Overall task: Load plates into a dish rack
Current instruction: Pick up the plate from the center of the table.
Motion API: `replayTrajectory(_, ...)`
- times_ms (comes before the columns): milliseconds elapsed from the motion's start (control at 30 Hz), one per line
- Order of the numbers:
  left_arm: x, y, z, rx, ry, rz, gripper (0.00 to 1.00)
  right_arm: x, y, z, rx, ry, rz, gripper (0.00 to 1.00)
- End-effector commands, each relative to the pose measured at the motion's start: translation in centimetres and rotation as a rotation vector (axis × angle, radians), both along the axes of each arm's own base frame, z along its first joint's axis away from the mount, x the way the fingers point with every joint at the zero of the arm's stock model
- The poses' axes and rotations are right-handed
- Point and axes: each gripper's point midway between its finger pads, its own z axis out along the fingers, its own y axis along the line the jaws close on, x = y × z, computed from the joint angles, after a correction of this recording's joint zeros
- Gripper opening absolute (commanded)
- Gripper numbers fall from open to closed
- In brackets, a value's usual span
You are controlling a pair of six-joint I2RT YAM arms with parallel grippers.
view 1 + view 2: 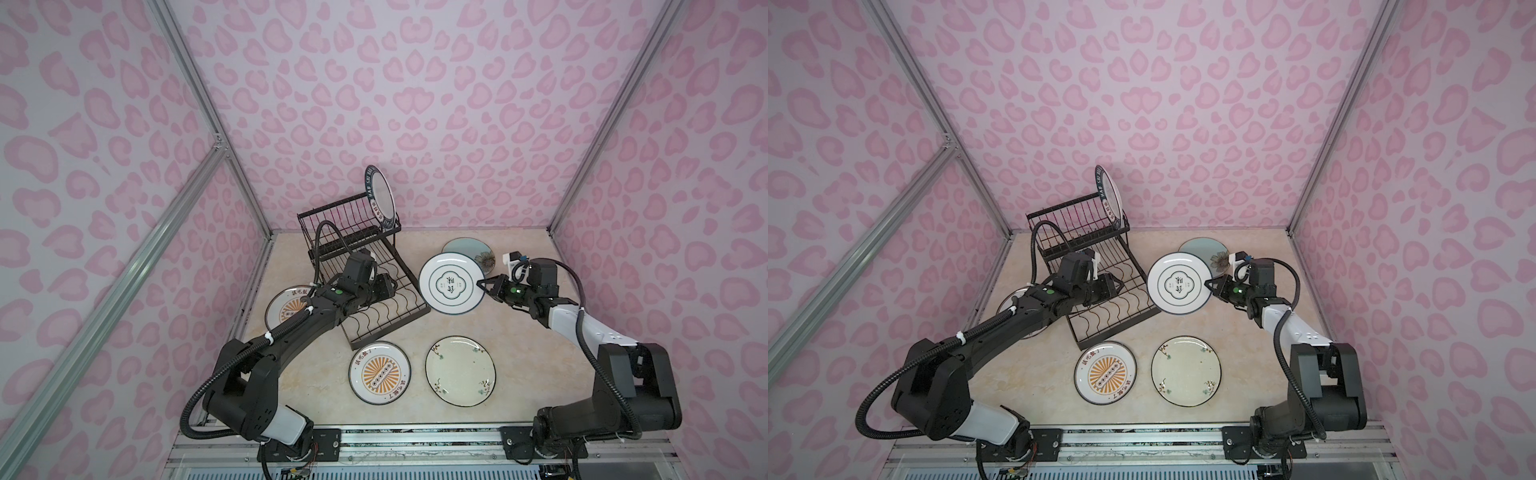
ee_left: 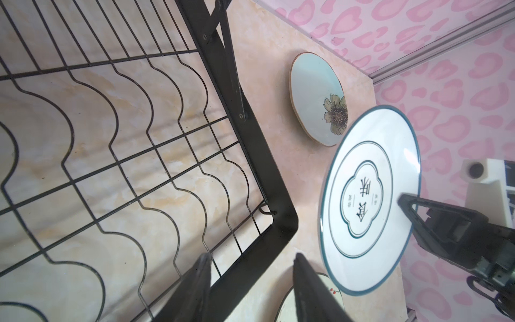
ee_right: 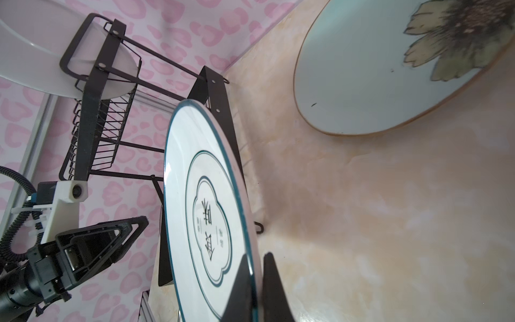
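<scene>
Pinching the right rim of the quatrefoil plate (image 1: pixel 451 282), the clamped right pincer (image 1: pixel 482 285) is holding it tilted just right of the dish rack (image 1: pixel 390 328), and should be passing it leftward to the other pincer while the half-open, empty left pincer (image 2: pixel 252 258) is hovering above the rack.

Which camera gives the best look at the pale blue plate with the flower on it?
The left wrist view: the flower plate shows almost whole, flower included. In both top views the held emblem plate covers part of it; the right wrist view is close but crops its edge.
</scene>
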Motion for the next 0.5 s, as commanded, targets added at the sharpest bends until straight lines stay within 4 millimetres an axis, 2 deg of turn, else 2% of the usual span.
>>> replayTrajectory(0,0.4,-0.5,1.8,-0.048,-0.064,-0.007,0.50,0.7,2.9,1.8,0.039,-0.058,0.063,0.00)
replayTrajectory(200,0.3,-0.3,2.0,-0.047,-0.070,-0.002,0.50,1.0,6.8,2.2,0.051,-0.074,0.148,0.00)
replayTrajectory(467,0.3,-0.1,2.0,-0.042,-0.073,0.003,0.50,0.4,9.3,3.3,0.084,-0.100,0.220,0.00)
